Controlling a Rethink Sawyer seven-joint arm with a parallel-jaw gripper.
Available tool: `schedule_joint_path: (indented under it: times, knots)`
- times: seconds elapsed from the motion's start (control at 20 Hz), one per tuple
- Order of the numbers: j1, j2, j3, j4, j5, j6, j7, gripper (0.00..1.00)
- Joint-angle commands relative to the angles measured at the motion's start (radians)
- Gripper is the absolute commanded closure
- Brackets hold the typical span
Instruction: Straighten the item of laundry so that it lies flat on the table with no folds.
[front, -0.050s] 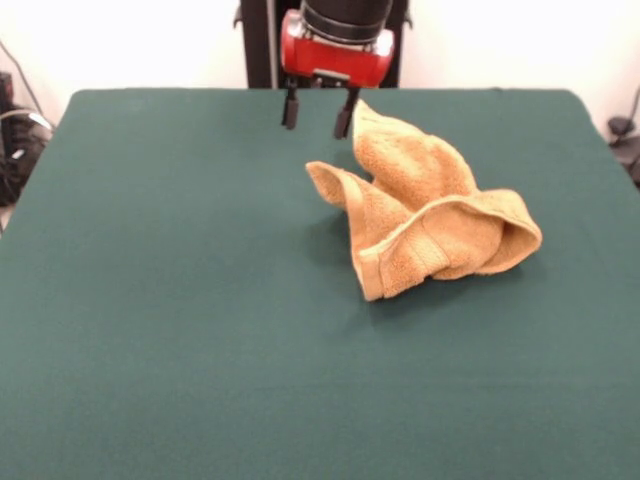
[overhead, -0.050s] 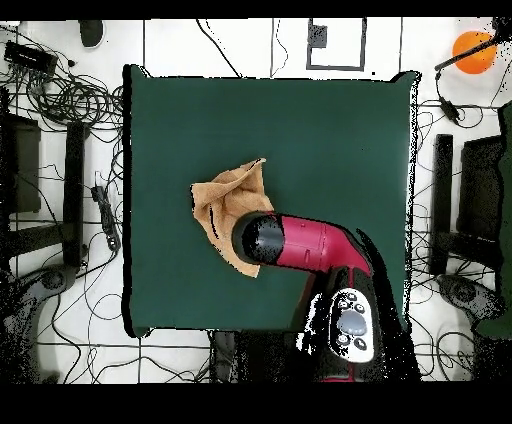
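Note:
The item of laundry, a mustard-orange terry towel, sits crumpled right of the table's middle. One corner rises in a peak and a thick fold curls over on its right side. The dark green table spreads wide around it. My gripper hangs above the far part of the table with its two black fingers apart and nothing between them. The towel's raised peak stands just beside the finger on the right in the front view. In the overhead view the red arm covers part of the towel and hides the gripper.
The table has bare green cloth on every side of the towel. Cables and dark equipment lie on the floor around it, and an orange ball sits off its corner.

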Motion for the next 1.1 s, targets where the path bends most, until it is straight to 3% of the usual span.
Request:
schedule_joint_path:
  times: [0.05,0.6,1.1]
  knots:
    - [-0.017,0.067,0.16,-0.021,-0.091,0.085,-0.105,0.0]
    - [-0.027,0.064,0.189,-0.053,-0.16,0.131,-0.074,0.0]
    - [-0.049,0.048,0.243,-0.053,-0.237,0.077,-0.12,0.0]
